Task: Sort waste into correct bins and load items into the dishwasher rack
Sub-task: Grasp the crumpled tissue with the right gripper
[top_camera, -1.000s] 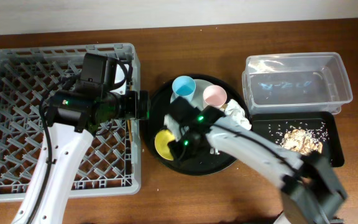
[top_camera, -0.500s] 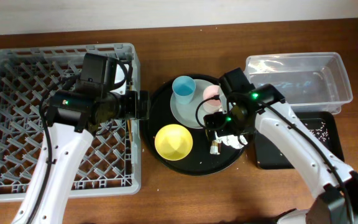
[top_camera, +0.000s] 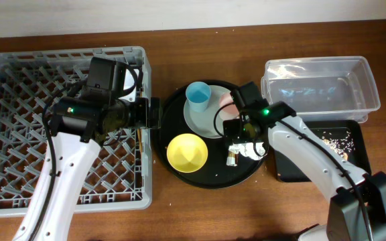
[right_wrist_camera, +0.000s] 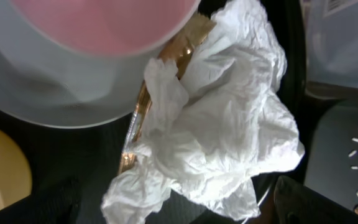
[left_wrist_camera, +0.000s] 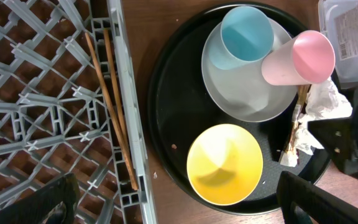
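Arms come in from the near edge of the bench (top_camera: pixel 179 214). The left one climbs over the rack (top_camera: pixel 19 80), then bends right with its wrist tipped steeply down. The left claw (top_camera: pixel 155 114) is spread wide and empty at the rack's right wall, facing the round tray (top_camera: pixel 210 175). The right arm slants up and left across the black tray (top_camera: pixel 347 157), its wrist tipped down over the round tray's right side. The right claw (top_camera: pixel 238 137) hangs just above the napkin (right_wrist_camera: pixel 216 124), fingers parted and gripping nothing.

The wrapper (right_wrist_camera: pixel 166 81) pokes out from under the napkin's left edge, against the rim of the plate (left_wrist_camera: pixel 247 93). The blue cup (left_wrist_camera: pixel 247 34) stands on the plate, and the pink cup (left_wrist_camera: pixel 297 59) is tilted at the rim. The bowl (left_wrist_camera: pixel 224 163) sits on the round tray beside the plate. The chopsticks (left_wrist_camera: pixel 110 106) lie in the rack along its right wall. Rice (top_camera: pixel 337 137) dots the black tray, which lies just beside the tub (top_camera: pixel 317 63).
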You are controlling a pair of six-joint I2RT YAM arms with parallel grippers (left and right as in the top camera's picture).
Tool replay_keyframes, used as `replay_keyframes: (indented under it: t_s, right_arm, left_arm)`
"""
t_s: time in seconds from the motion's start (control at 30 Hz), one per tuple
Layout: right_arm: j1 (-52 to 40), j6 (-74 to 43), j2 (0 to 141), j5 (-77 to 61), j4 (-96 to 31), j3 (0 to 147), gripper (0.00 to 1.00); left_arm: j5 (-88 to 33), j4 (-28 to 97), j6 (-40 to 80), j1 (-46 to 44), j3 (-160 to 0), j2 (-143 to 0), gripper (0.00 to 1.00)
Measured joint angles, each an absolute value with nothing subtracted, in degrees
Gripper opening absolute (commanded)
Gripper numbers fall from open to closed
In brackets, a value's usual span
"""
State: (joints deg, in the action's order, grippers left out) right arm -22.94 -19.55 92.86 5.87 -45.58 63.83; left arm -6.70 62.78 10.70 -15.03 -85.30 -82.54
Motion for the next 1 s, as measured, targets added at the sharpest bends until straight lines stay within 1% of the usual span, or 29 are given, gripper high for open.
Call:
replay_keyframes:
  t_s: [0.3, 0.57, 0.7, 0.73, 0.83, 0.9, 0.93, 1.0]
  right_arm:
    - [-23.03, -19.73, 92.86, 6.22, -33.30, 54.92, 0.99]
    - [-23.24, -19.75, 93.47, 6.26, -32.10, 53.76, 0.99]
    - [-23.31, -19.73, 96.38, 6.24, -31.62, 53.76, 0.99]
    - [-23.31, -19.75, 97.17, 6.24, -31.62, 53.71, 0.97]
    - [-23.35, -19.81, 98.37, 6.24, -32.05, 53.47, 0.76]
    - [-23.35, -19.51, 98.39, 6.26, -32.86, 53.43, 0.56]
    - [-23.35, -19.29, 98.35, 6.31, -33.41, 53.45, 0.52]
    - [-23.35, -19.59, 97.91, 6.44, -35.99, 53.58, 0.33]
  left_arm:
    - [-6.70, 62.78, 10.70, -15.03, -85.30, -82.54, 0.99]
    - [-6.70, 62.81, 10.70, -15.03, -85.30, -82.54, 0.99]
    - [-6.70, 62.78, 10.70, -15.03, -85.30, -82.54, 0.99]
    - [-6.70, 62.81, 10.70, -15.03, -85.30, -82.54, 0.99]
    - [-6.70, 62.81, 10.70, -15.03, -85.30, -82.54, 1.00]
    - [-6.70, 62.78, 10.70, -15.03, -85.30, -82.54, 1.00]
    - [-6.70, 62.81, 10.70, -15.03, -85.30, -82.54, 0.99]
    - [-6.70, 62.78, 10.70, -15.03, -85.30, -82.54, 0.99]
